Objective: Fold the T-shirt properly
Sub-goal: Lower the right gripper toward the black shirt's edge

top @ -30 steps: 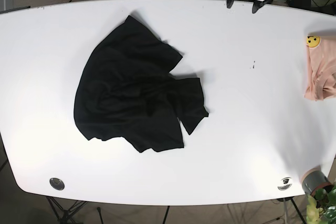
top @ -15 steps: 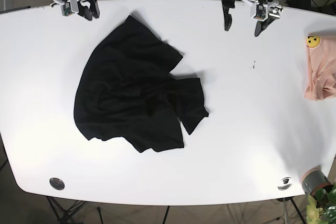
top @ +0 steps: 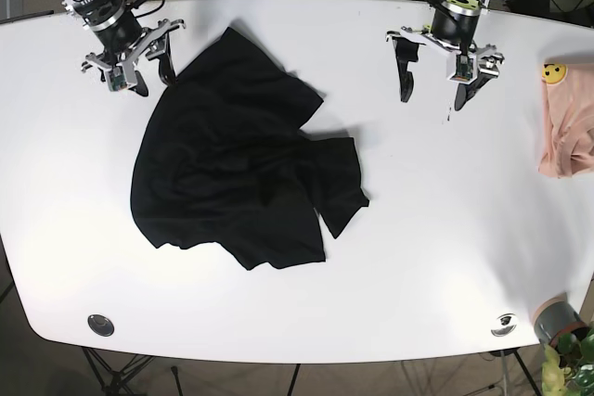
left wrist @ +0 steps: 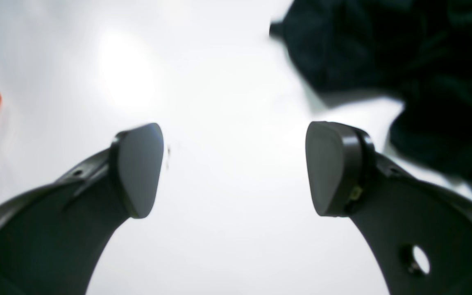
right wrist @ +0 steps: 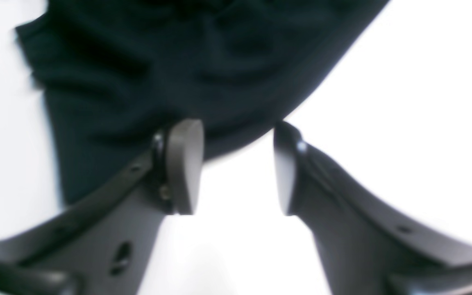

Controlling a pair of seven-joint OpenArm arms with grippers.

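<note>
Jaws on both arms stand spread apart, and nothing is between them. The left gripper [left wrist: 236, 170] has its two dark pads far from each other, with only white table [top: 445, 229] showing in the gap. The right gripper [right wrist: 238, 168] has its pads closer together, but there is still a clear gap with white table in it.

The black T-shirt [top: 237, 169] lies crumpled on the table, not flat. It is bunched into a lumpy heap, with one flap sticking out toward the left gripper's side. Where the sleeves and neck are is hard to tell, because the folds hide them.

In the right wrist view the T-shirt [right wrist: 187, 61] is just past the pads, and one pad sits over its edge. The view is blurry, so I cannot tell if the pad touches the cloth. In the base view the right gripper [top: 139, 67] is just beside the T-shirt's far edge.

In the left wrist view the T-shirt [left wrist: 404, 57] is a dark blur, cut off by the edge of the view. In the base view the left gripper [top: 433, 83] is well apart from the T-shirt.

A pink cloth [top: 568, 127] with a yellow smiley face [top: 553, 72] lies far from the T-shirt, cut off at the edge of the view.
</note>
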